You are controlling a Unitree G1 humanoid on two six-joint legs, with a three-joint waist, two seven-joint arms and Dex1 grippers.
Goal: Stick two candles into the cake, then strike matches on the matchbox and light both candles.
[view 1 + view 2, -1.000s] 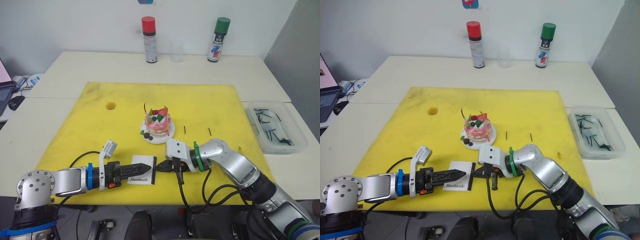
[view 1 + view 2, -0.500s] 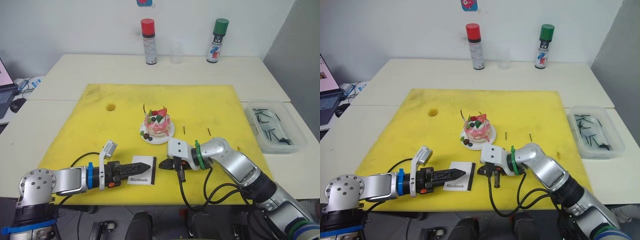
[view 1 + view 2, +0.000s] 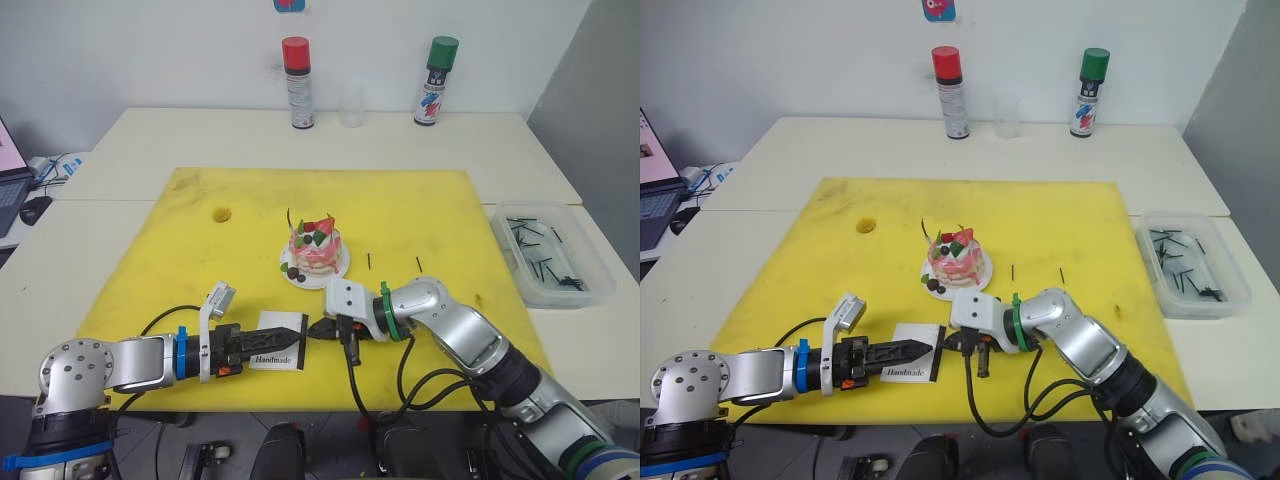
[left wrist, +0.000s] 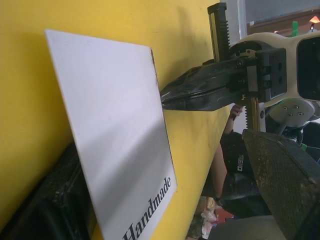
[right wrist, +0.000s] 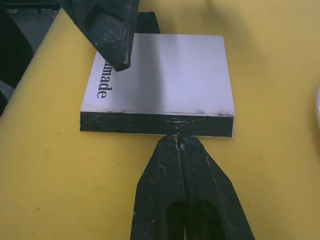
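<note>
The matchbox (image 3: 275, 352), white with "Handmade" lettering, is tilted up near the front edge of the yellow mat (image 3: 180, 260), and my left gripper (image 3: 290, 328) is open at it. My right gripper (image 5: 177, 139) is shut, its tips pressed against the black strip (image 5: 150, 122) on the box's edge. I cannot make out a match between its fingers. The pink-and-white cake (image 3: 316, 248) sits on its small plate mid-mat, just beyond both grippers. Two thin candles (image 3: 289, 216) rise from the cake. Two short black matches (image 3: 369, 259) lie on the mat to its right.
A clear bin (image 3: 500, 235) holding several black sticks stands right of the mat. A red-capped can (image 3: 297, 80), a clear cup (image 3: 351, 103) and a green-capped can (image 3: 436, 78) line the table's far edge. The mat has a hole (image 3: 221, 211) at far left.
My right gripper drew back from the matchbox half a second ago and has now moved left again, onto the black strip. The left gripper stays open at the box.
</note>
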